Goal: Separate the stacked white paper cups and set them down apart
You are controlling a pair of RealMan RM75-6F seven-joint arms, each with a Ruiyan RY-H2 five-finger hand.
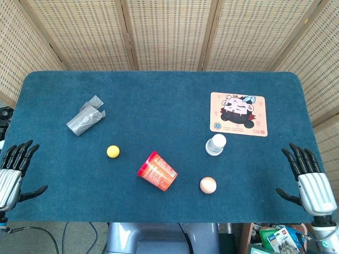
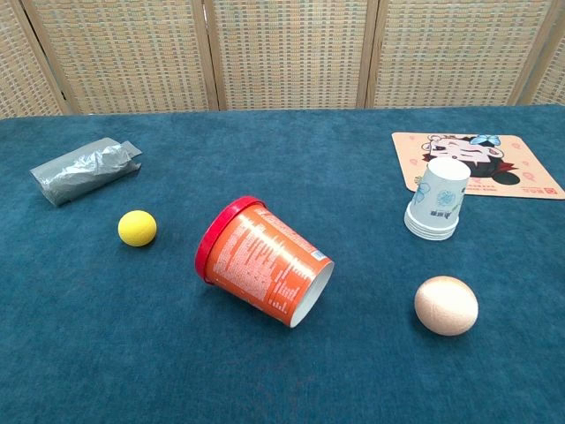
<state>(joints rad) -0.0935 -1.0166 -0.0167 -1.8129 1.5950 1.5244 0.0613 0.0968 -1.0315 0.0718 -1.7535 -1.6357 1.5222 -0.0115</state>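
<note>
The stacked white paper cups (image 1: 215, 144) stand upside down on the blue table, just in front of the cartoon mat; in the chest view the stack (image 2: 438, 200) shows pale blue print and several rims at its base. My left hand (image 1: 12, 173) hovers at the table's near left edge, fingers spread, holding nothing. My right hand (image 1: 308, 180) is at the near right edge, fingers spread and empty, well to the right of the cups. Neither hand shows in the chest view.
An orange tub (image 1: 157, 171) with a red rim lies on its side near the front middle. A beige egg (image 1: 208, 184) sits in front of the cups. A yellow ball (image 1: 113, 151), a crumpled grey packet (image 1: 85, 118) and a cartoon mat (image 1: 239, 114) are also on the table.
</note>
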